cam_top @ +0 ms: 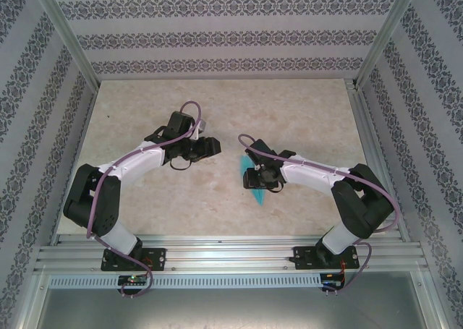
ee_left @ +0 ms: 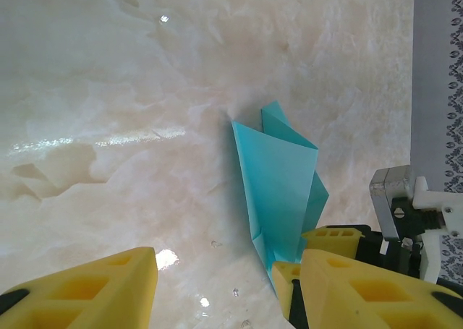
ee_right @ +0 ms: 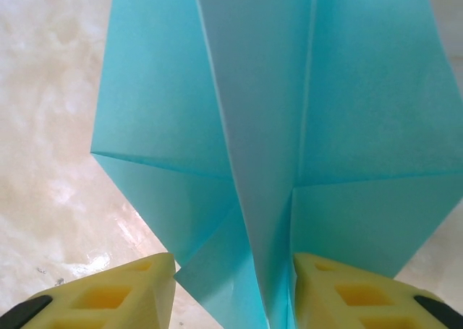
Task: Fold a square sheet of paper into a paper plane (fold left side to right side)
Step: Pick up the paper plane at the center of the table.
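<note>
The light-blue sheet of paper (ee_left: 278,173) is folded into a narrow, pointed paper plane shape and lies on the table, with one flap standing up. From above, the paper (cam_top: 255,196) sticks out from under my right gripper (cam_top: 255,177). In the right wrist view the right gripper (ee_right: 233,293) is open and straddles the paper's (ee_right: 159,90) raised centre fold, which stands close to the right fingertip (ee_right: 333,285). My left gripper (ee_left: 228,300) is open and empty, left of the paper and apart from it. Seen from above, the left gripper (cam_top: 206,147) hovers over bare table.
The marble-patterned table (cam_top: 145,112) is enclosed by patterned walls (cam_top: 217,32) and aluminium frame posts. A metal rail (cam_top: 231,253) holding both arm bases runs along the near edge.
</note>
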{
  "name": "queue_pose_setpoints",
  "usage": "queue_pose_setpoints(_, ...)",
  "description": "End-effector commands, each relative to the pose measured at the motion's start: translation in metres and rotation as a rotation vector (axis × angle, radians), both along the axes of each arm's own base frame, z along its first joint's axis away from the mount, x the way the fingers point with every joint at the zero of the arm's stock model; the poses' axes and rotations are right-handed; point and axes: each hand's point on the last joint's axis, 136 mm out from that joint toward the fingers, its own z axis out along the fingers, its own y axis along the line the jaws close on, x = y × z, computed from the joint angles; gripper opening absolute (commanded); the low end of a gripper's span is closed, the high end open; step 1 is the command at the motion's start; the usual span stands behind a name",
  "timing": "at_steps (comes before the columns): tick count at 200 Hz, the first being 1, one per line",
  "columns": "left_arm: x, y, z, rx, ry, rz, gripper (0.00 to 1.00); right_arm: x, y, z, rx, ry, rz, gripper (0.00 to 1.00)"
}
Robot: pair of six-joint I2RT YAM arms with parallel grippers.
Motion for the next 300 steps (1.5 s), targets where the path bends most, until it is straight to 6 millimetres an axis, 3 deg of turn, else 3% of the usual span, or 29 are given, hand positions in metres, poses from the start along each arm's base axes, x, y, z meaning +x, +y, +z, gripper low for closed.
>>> queue_pose_setpoints(1,0.001,0.008,0.006,0.02,-0.025,0.003,0.54,0.001,-0.002,0.002,-0.003,-0.006,0.014,0.45)
queue_pose_setpoints(104,-0.001,0.01,0.004,0.031,-0.024,0.005,0.54,0.0,-0.008,-0.007,-0.078,0.01,0.032,0.22)
queue_pose_setpoints(148,-0.007,0.016,0.009,0.057,-0.042,0.005,0.55,0.0,-0.01,-0.018,-0.116,0.034,0.038,0.22)
queue_pose_setpoints(204,-0.017,0.04,0.024,0.086,-0.072,0.038,0.55,-0.001,-0.012,-0.024,-0.133,0.051,0.038,0.17)
queue_pose_setpoints(235,-0.028,0.062,0.039,0.101,-0.113,0.078,0.56,0.009,-0.008,-0.002,-0.117,0.019,0.048,0.03)
queue_pose_setpoints(256,-0.038,0.083,0.053,0.133,-0.177,0.122,0.61,0.024,-0.01,0.02,-0.101,-0.012,0.046,0.0)
queue_pose_setpoints(300,-0.065,0.117,0.066,0.207,-0.292,0.193,0.8,0.083,-0.029,0.052,-0.091,-0.074,0.025,0.0)
